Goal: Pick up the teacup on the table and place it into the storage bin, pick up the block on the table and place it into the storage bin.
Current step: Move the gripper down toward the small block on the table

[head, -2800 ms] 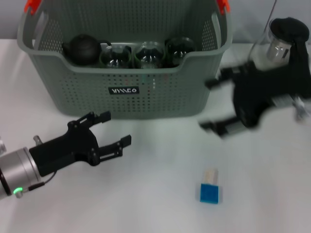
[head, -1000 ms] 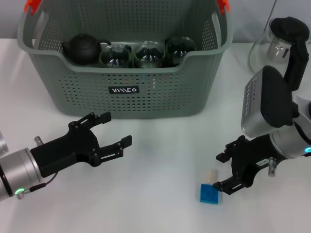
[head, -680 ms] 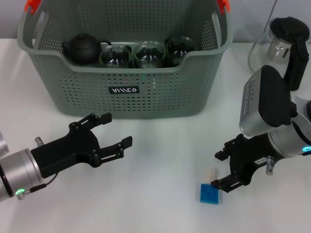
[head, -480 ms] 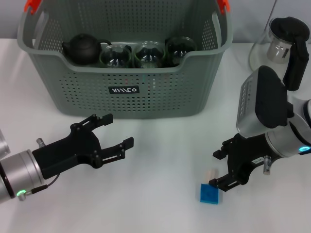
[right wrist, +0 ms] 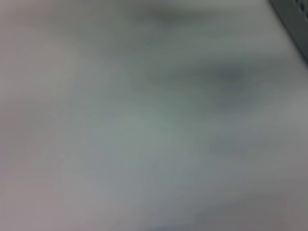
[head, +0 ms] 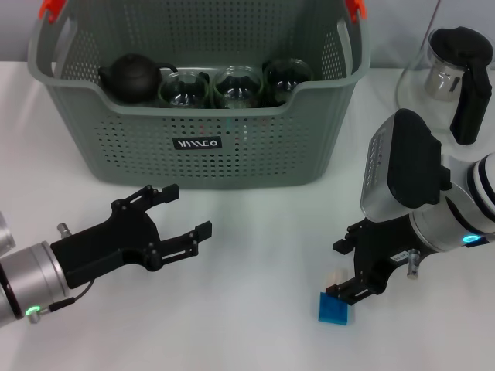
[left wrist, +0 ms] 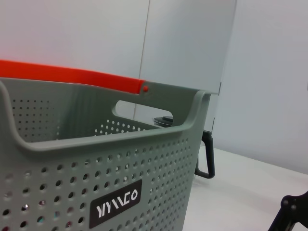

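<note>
The grey-green storage bin (head: 232, 154) stands at the back centre of the white table; the left wrist view shows its wall (left wrist: 96, 159) close up. Three glass teacups (head: 236, 85) sit inside it beside a black teapot (head: 131, 77). The blue block (head: 334, 309), with a cream piece against its far side, lies at the front right. My right gripper (head: 338, 269) is open, its fingers just above and to the right of the block. Front left, my left gripper (head: 186, 210) is open over bare table, holding nothing.
A glass pitcher (head: 452, 69) with a black lid and handle stands at the back right, behind my right arm. The bin has orange handle clips (head: 51, 9) on both ends. The right wrist view shows blurred table surface and a corner of the bin.
My right gripper has crept left and come down a long way, closing in on the block. The left arm has barely shifted.
</note>
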Robot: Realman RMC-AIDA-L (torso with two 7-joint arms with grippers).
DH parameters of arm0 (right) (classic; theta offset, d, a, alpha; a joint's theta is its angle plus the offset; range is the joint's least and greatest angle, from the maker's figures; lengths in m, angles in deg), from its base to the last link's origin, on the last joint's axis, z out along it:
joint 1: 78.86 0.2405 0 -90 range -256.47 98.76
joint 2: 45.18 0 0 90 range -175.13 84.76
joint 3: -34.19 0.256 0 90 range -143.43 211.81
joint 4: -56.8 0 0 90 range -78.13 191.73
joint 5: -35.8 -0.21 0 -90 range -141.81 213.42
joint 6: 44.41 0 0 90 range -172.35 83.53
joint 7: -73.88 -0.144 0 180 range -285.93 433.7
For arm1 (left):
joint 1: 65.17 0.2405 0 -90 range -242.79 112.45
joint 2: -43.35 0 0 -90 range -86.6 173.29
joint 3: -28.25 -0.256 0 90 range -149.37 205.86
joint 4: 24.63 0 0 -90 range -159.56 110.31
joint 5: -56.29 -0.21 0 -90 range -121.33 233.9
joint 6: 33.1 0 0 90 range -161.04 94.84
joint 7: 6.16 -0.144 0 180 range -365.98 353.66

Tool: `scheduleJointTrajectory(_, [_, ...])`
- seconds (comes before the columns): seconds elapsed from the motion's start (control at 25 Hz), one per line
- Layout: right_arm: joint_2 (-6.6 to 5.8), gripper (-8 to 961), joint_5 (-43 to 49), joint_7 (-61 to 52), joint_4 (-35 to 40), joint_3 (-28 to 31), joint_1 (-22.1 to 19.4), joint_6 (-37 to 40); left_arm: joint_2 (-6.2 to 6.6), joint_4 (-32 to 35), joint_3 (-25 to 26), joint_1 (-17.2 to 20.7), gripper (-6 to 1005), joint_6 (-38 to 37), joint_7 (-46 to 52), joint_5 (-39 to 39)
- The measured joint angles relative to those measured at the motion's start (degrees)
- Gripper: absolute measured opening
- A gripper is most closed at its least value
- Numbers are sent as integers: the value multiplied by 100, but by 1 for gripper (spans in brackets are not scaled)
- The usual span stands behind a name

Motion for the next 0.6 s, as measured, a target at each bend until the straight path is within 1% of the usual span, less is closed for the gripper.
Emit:
scheduleJointTrajectory(0.4, [-6,785,32,-114,-39,-90,70,-77,-9,-10,0,54,874,0,0,6])
scheduleJointTrajectory(0.6, [-28,785,111,-252,-29,-52,71,-110,-9,-42,0,55,874,-9,0,-5])
